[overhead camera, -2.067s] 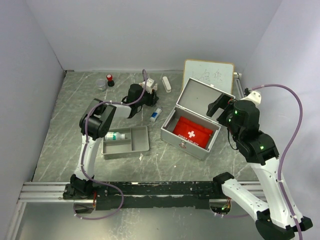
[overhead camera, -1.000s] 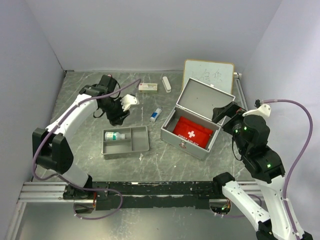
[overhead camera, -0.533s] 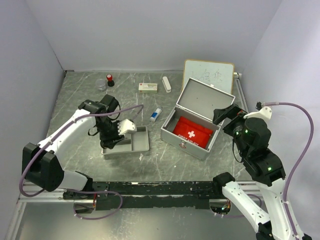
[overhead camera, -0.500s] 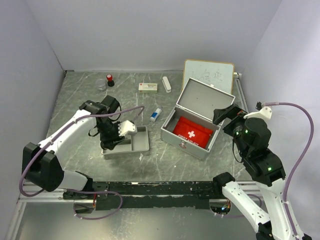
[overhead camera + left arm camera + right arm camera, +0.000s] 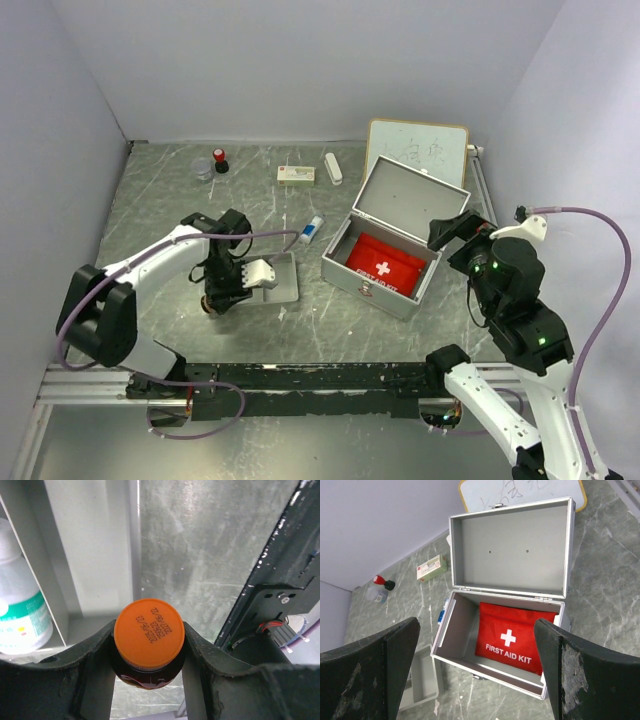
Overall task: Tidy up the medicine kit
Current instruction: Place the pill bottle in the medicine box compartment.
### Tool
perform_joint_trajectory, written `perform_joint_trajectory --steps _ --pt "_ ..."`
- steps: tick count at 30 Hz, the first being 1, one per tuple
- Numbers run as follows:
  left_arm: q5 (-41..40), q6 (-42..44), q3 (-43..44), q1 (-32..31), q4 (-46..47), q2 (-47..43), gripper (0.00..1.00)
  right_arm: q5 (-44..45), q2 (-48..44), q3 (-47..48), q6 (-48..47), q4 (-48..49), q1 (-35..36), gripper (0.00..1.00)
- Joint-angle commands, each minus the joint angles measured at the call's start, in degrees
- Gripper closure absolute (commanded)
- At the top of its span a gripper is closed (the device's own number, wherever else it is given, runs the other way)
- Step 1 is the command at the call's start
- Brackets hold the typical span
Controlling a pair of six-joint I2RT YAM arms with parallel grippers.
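Grey marbled desk (image 5: pixel 150 210) | left hand (image 5: pixel 232 288) pinching orange-capped bottle (image 5: pixel 149 640) over tray (image 5: pixel 287 288), at its left end | white bottle (image 5: pixel 20 615) lying inside tray | open case (image 5: pixel 405 195) with red pouch (image 5: pixel 512 637) right of tray | right hand (image 5: pixel 452 230) spread, farther right of tray

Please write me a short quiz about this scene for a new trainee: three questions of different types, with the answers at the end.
1. True or false: the lid of the metal case is closed.
2. What does the left tool grip? A) a pair of scissors B) an orange-capped bottle C) a roll of bandage
3. Which words are printed on the red pouch inside the case?
Key: 1 false; 2 B; 3 FIRST AID KIT.
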Motion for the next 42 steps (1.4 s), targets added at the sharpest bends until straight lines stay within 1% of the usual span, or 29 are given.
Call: perform_joint_trajectory --steps 1,4,15,23,25,26,29,30,33,37,42 --pt "-3.0 1.1 1.7 -1.0 4.1 3.5 0.77 1.6 -0.5 1.9 0.4 -1.4 0.0 0.0" --pt "-4.4 2.6 2.2 -1.0 5.0 5.5 0.78 2.5 -1.0 2.7 0.5 -2.3 0.0 0.0" --pt "-8.6 6.5 1.5 -1.0 8.2 8.6 0.78 3.7 -2.6 3.5 1.4 -4.9 0.0 0.0" --pt "-8.7 6.6 1.8 -1.0 9.3 10.7 0.77 3.7 -2.4 4.4 1.2 -5.6 0.0 0.0" --pt "-8.1 6.3 2.5 -1.0 8.7 11.4 0.74 3.8 -2.4 4.9 1.0 -5.8 0.0 0.0" --pt "-7.9 6.3 2.8 -1.0 8.4 11.5 0.7 3.9 -2.3 5.1 1.1 -6.1 0.0 0.0" --pt "-7.4 6.4 3.0 -1.0 8.0 11.2 0.52 4.2 -2.3 5.4 1.1 -6.7 0.0 0.0" --pt "-7.4 6.4 2.9 -1.0 8.0 11.0 0.47 4.2 -2.4 5.4 1.2 -6.7 0.0 0.0" --pt "-7.2 6.0 3.1 -1.0 7.9 10.8 0.39 4.3 -2.6 4.9 1.4 -6.7 0.0 0.0" --pt "-5.9 5.0 3.7 -1.0 7.8 10.9 0.33 4.0 -2.2 5.0 1.0 -7.7 0.0 0.0" --pt "-5.7 4.4 4.2 -1.0 8.2 11.7 0.32 4.4 -1.8 6.3 0.2 -8.2 0.0 0.0"
